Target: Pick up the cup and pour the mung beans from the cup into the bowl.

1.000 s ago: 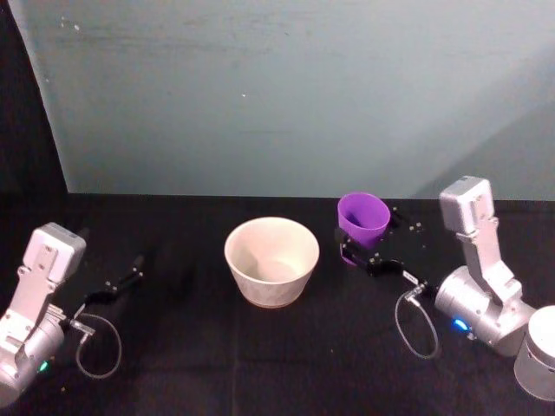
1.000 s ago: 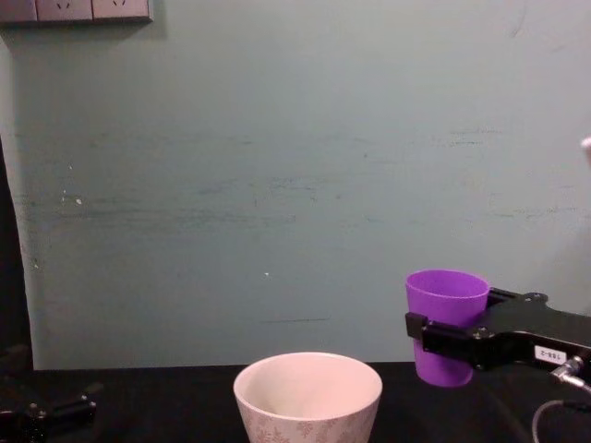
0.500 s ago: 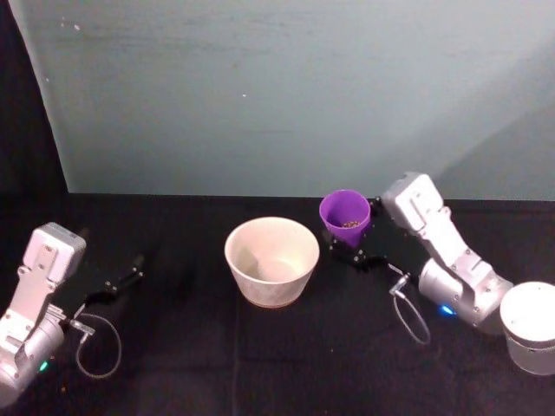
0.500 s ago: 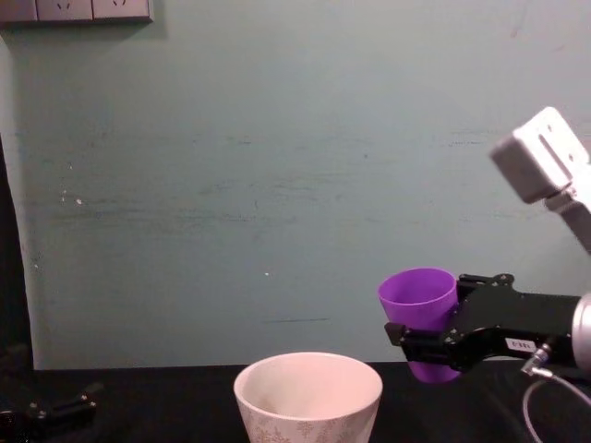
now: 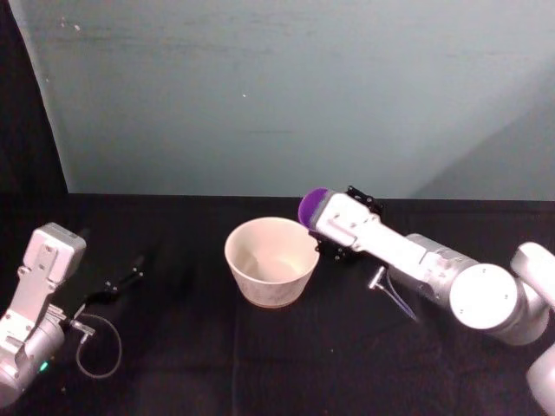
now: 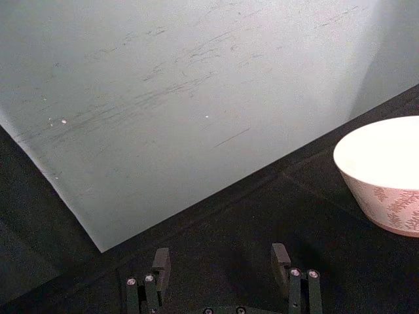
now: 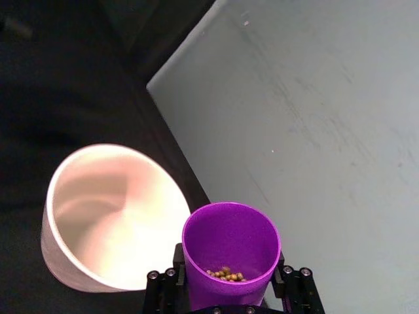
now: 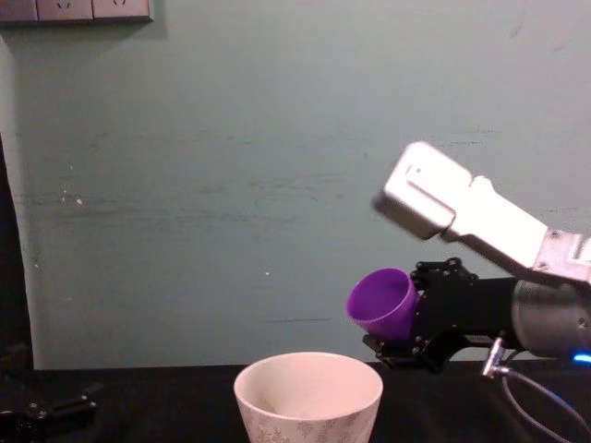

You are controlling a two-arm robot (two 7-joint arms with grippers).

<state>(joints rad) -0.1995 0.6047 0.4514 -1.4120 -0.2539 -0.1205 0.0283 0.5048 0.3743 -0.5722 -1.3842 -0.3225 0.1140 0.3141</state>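
Note:
The purple cup hangs tilted, its mouth turned toward the bowl, just above and to the right of the bowl's right rim. My right gripper is shut on the cup's lower body. The right wrist view looks into the cup, where mung beans lie at the bottom, with the gripper fingers on either side of it. The pale bowl stands on the black table, its inside bare in the right wrist view. My left gripper rests open at the far left of the table.
A teal wall rises right behind the black table. The right arm's silver links stretch across the table's right side. A grey cable loop lies beside the left arm.
The right arm has carried the cup left to the bowl's right rim and rolled its wrist, tipping the cup from upright toward the bowl. The left arm has not moved.

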